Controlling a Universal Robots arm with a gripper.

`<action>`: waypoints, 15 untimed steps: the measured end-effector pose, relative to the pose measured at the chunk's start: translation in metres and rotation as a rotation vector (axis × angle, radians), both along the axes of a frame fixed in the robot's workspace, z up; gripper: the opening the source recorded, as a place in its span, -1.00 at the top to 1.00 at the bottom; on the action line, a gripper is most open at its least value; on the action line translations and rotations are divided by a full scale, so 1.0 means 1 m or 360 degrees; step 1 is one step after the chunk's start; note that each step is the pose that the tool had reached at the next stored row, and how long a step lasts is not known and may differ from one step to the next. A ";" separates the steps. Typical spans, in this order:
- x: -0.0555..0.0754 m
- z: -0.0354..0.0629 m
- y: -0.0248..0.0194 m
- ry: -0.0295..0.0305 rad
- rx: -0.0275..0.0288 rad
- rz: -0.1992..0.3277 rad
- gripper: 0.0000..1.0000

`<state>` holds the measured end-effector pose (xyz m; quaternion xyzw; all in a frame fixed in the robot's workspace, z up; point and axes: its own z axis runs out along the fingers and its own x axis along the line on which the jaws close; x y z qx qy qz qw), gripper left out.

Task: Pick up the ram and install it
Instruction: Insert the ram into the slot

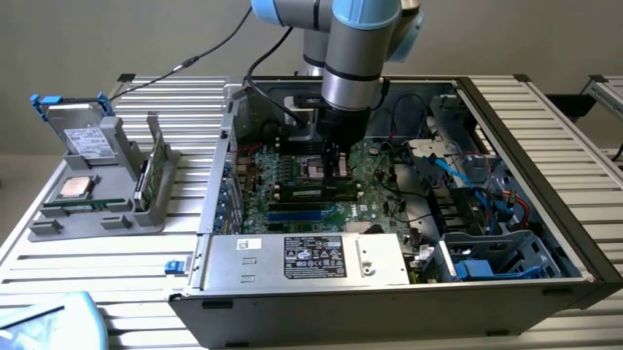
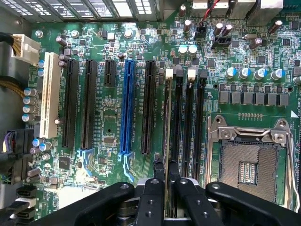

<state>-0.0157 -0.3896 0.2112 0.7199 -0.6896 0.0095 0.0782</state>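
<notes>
The ram (image 2: 167, 117) stands on edge in the memory slot nearest the expansion slots, seen as a thin green-gold line that runs out from between my fingers. My gripper (image 2: 166, 165) has a black fingertip pressed close on each side of the stick, shut on it. In the exterior view the gripper (image 1: 338, 173) reaches straight down into the open computer case and sits low over the green motherboard (image 1: 277, 171), just in front of the processor socket. Beside the ram lie the other black memory slots (image 2: 188, 122), with nothing in them.
The open processor socket (image 2: 249, 165) lies close beside the memory slots; a blue expansion slot (image 2: 126, 108) and black ones lie on the other side. The silver power supply (image 1: 311, 259) closes the case's front. A grey parts stand (image 1: 98, 197) at the exterior view's left holds a processor and another stick.
</notes>
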 end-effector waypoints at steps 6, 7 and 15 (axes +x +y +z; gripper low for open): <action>0.000 0.0002 -0.0001 0.00026 -0.00012 -0.0001 0.55; 0.000 0.0002 -0.0001 0.00026 -0.00010 -0.0001 0.55; 0.000 0.0002 -0.0001 0.00028 -0.00012 -0.0001 0.16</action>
